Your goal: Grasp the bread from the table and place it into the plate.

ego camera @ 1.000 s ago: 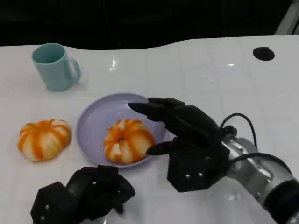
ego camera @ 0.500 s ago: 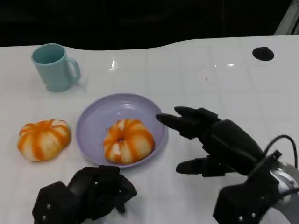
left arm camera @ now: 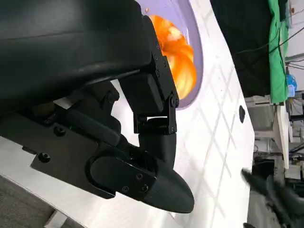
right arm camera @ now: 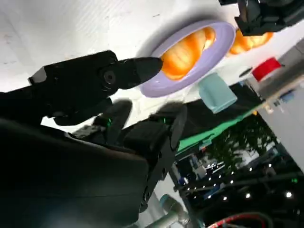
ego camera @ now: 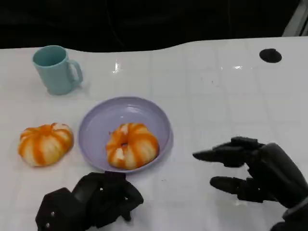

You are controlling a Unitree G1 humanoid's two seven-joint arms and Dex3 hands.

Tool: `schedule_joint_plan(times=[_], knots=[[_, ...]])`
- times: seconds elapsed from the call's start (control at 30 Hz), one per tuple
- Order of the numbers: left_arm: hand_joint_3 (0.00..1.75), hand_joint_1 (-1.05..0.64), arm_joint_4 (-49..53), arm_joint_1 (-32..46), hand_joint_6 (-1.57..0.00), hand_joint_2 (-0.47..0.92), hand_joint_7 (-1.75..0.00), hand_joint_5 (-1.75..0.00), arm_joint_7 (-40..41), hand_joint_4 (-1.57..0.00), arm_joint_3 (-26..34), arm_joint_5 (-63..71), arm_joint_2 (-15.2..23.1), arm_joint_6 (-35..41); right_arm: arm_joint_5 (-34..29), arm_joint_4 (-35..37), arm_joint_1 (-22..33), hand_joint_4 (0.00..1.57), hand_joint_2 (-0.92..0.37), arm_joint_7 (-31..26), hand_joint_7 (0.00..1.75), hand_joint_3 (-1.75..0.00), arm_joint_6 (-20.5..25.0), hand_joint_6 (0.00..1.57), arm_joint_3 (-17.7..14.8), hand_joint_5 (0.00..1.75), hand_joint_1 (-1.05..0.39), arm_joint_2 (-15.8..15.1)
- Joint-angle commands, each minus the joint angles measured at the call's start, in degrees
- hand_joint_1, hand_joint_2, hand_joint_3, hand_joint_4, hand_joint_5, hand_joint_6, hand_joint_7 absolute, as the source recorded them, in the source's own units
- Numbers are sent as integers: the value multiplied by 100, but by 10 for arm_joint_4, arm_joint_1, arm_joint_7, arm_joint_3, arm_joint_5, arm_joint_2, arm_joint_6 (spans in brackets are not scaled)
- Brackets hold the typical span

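- Two breads: one (ego camera: 132,145) sits in the plate (ego camera: 103,115), toward its near right side; a second bread (ego camera: 45,143) lies on the table (ego camera: 216,82), left of the plate, apart from its rim.
- Right hand (ego camera: 255,171) is right of the plate, well apart, fingers spread, holding nothing.
- Left hand (ego camera: 89,199) is just in front of the plate, fingers curled in, nothing in them.
- Risk: if the second bread has to go in too, the plate is about half taken; crowding could push either bread over the low rim.
- Risk: left hand is near the rim; a careless lift could knock the plate.
- Mug (ego camera: 55,68) stands behind-left of the plate, near any reach for the second bread.
- Bread looks round and ridged, orange with white stripes, dimple in the middle; probably soft.
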Motion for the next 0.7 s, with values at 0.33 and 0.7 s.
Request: schedule_joint_plan(times=[0.33, 0.7], knots=[[0, -101, -1, 4, -124, 89, -75, -143, -2, -98, 10, -8, 13, 6, 22, 23, 62, 85, -40, -22, 133, -127, -35, 79, -30, 174, -24, 7], [0, -99, 4, 3, -124, 89, -77, -143, -5, -97, 14, -11, 17, 0, 2, 92, 45, 85, -40, -63, 148, -124, -44, 74, -26, 175, -26, 24]])
